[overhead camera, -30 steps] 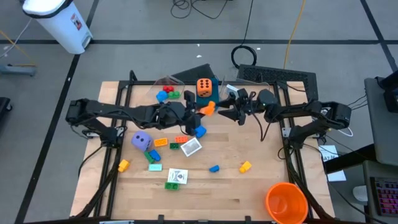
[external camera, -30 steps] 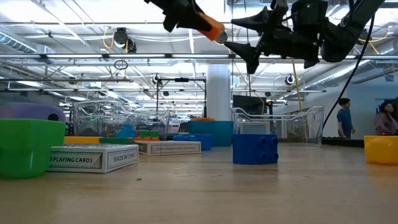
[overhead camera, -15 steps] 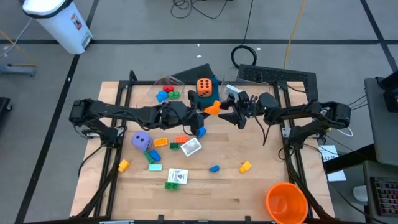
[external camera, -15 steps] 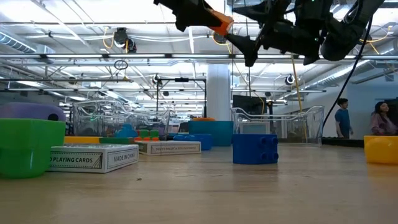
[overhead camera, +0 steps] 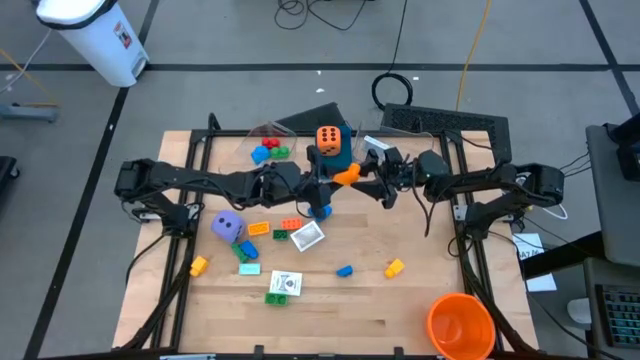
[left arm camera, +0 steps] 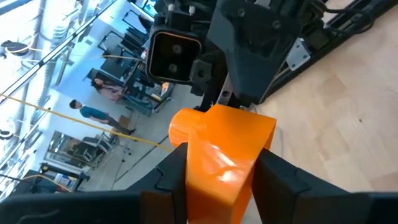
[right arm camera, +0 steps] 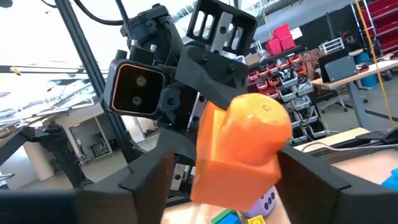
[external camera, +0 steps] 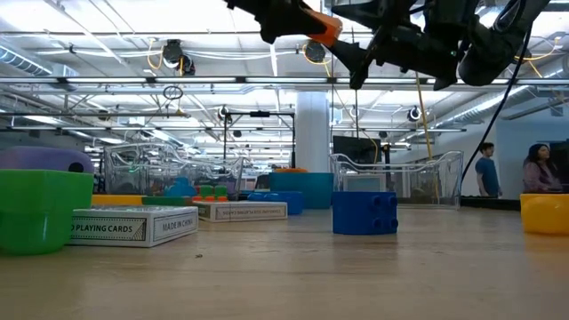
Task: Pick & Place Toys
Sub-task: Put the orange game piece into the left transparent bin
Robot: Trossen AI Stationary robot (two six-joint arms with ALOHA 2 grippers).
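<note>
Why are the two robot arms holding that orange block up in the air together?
It looks like a hand-off. The left gripper is shut on the orange brick, held high above the table. The right gripper faces it with its fingers spread on either side of the brick, not yet clearly squeezing. Other bricks, a purple die and cards lie on the wood below.

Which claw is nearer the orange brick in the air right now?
Left. The left claw is shut on the orange brick, holding it high above the table. The right claw faces it from the other side, its fingers open around the brick.
</note>
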